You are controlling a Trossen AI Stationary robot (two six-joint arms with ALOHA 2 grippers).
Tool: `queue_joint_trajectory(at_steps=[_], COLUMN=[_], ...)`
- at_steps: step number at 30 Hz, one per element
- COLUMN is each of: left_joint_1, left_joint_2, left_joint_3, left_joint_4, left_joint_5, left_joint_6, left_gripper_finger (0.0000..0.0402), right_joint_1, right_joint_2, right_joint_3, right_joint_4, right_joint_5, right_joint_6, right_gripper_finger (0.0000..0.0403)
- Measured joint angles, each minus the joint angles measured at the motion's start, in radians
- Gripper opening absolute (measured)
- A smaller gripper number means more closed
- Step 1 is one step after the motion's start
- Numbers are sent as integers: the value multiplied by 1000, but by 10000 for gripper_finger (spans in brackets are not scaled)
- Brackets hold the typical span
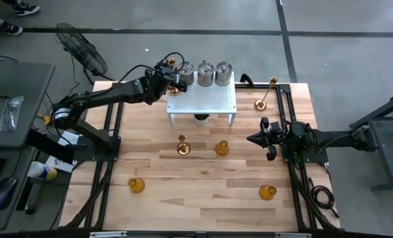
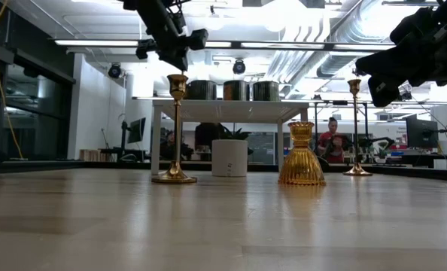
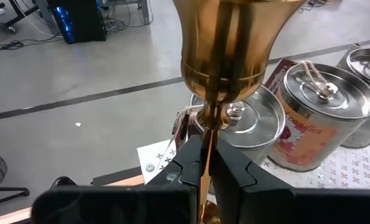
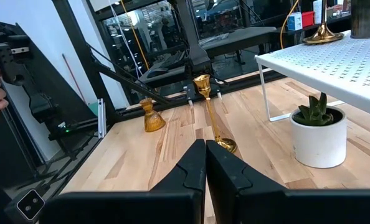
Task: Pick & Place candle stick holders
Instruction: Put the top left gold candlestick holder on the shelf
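My left gripper [image 1: 174, 80] is at the far left corner of the white perforated rack [image 1: 203, 99], shut on a slim gold candlestick [image 3: 225, 43]. Three silvery jar-like holders [image 1: 205, 71] stand on the rack's far edge beside it. A second gold candlestick [image 1: 182, 147] and an amber holder [image 1: 221, 148] stand on the table in front of the rack. A third gold candlestick [image 1: 266, 96] stands at the far right. Two more amber holders [image 1: 136, 185] [image 1: 268, 192] stand near the front. My right gripper [image 1: 253, 139] is shut and empty, to the right of the table's middle. My left gripper pinches the candlestick's thin stem [image 3: 208, 127] just below the cup, between its two fingers. The fingers come from the table's left side, across the stem. The candlestick is upright. Its round base [image 4: 322, 34] is at the rack's top; I cannot tell whether it rests there.
A small plant in a white pot [image 1: 201, 119] stands under the rack. Black frame rails [image 1: 107, 152] run along the table's left and right sides. Bare wood lies in the table's near middle. A person [image 2: 331, 139] shows in the room behind.
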Motion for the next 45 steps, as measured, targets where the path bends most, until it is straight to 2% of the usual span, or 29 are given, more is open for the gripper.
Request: queue_joint_trajectory(at_steps=[8, 32, 45], left_joint_1=[13, 20, 18], left_joint_2=[8, 13, 13], left_joint_3=[0, 0, 0], left_joint_4=[15, 25, 41], left_joint_5=[33, 27, 70], left_joint_6=[3, 29, 12], left_gripper_finger=[12, 13, 13], right_joint_1=[0, 0, 0], right_joint_2=[0, 0, 0], right_joint_3=[0, 0, 0], right_joint_4=[0, 0, 0], right_joint_5=[0, 0, 0], right_joint_6=[0, 0, 0], right_gripper_finger=[3, 3, 3])
